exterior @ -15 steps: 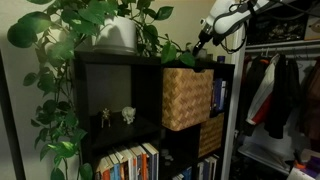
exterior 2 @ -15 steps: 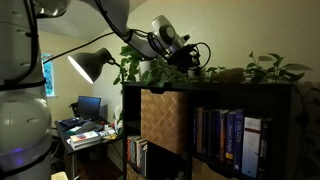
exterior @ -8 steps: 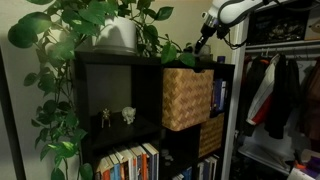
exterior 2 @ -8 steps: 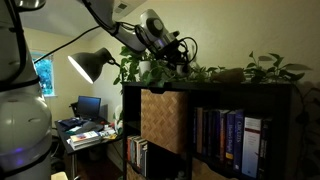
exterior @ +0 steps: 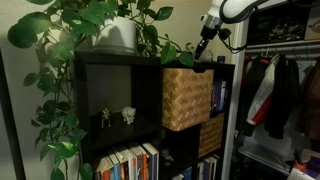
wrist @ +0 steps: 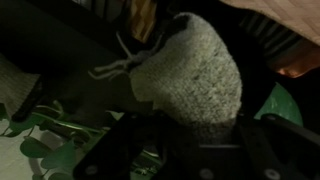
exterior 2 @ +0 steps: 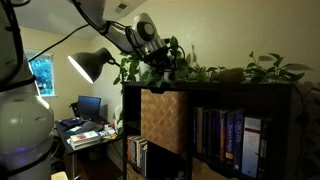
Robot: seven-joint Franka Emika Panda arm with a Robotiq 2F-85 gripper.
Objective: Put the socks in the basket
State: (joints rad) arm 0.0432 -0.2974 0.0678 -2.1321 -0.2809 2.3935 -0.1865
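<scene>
The gripper (exterior: 201, 47) hangs just above the woven tan basket (exterior: 187, 97), its jaws clamped on a grey knitted figure (wrist: 190, 70). The figure is not yet inside the basket; placing it remains.

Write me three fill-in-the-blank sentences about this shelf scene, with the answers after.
1. The hand grips a grey knitted ____.
2. The tan wicker basket sits in a cubby of the black ____.
3. Leafy ____ trail over the top of that unit, close to the hand.
Missing words: figure; shelf; plants.
</scene>
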